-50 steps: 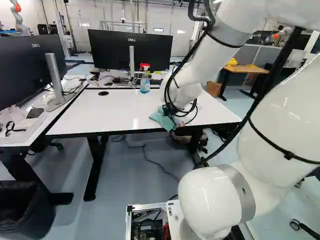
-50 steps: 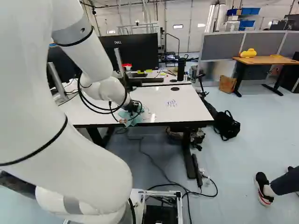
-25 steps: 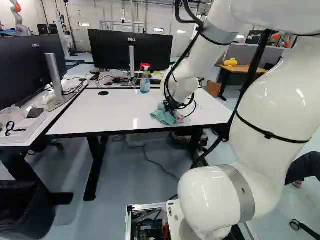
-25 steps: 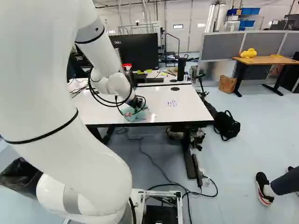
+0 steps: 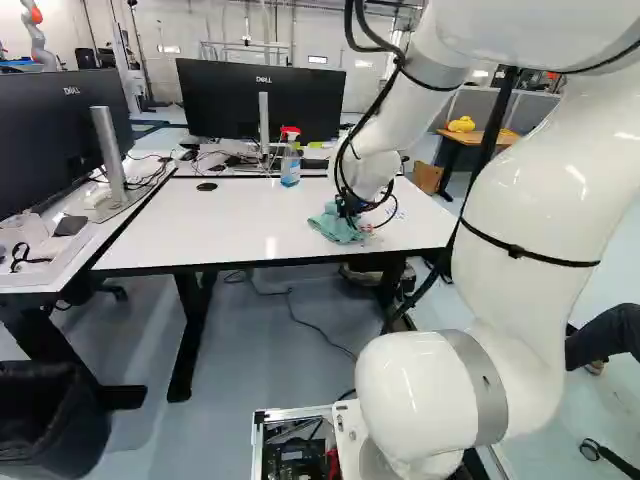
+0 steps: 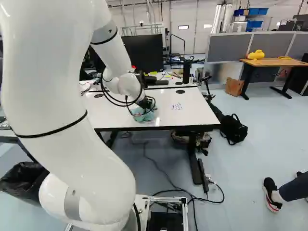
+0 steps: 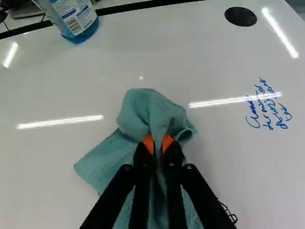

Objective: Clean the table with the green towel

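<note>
The green towel (image 7: 145, 105) lies on the white table (image 5: 190, 230), in the part near the table's front edge and right of its middle. The gripper (image 7: 157, 143) is clenched on the towel: both orange pads pinch a raised fold of it, and the rest of the cloth spreads on the table surface around them.

I judge that the step in hand is the wiping, because the cloth is gripped and its lower part appears to touch the table. Blue handwriting (image 7: 268, 107) is on the right part of the table, so this area is not yet clean. The spray bottle (image 5: 290, 168) stands upright at the table's far edge.

The next move probably calls for a low, flat sweep across the table towards its right part, over the handwriting, with light and even pressure. The cloth is bunched, so it may wipe only a narrow strip, or the hard fingertips could scrape the table.
</note>
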Controlling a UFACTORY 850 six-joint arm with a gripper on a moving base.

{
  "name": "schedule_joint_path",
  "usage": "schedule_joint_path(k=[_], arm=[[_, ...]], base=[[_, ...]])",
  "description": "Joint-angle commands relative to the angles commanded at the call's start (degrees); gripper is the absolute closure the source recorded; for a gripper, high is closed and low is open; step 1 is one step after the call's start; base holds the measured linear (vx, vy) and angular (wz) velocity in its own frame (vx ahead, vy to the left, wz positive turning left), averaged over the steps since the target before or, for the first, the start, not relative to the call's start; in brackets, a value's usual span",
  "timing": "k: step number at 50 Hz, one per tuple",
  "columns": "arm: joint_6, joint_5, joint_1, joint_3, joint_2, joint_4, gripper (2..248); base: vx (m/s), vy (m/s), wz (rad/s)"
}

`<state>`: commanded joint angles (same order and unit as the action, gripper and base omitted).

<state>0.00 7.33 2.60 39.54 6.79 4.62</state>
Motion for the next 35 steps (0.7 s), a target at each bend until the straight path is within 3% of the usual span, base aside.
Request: schedule_joint_path(k=[35], arm=[[0.00, 0.00, 4.39, -8.53, -8.06, 0.00, 210]], base=[[0.000, 0.000, 0.000]])
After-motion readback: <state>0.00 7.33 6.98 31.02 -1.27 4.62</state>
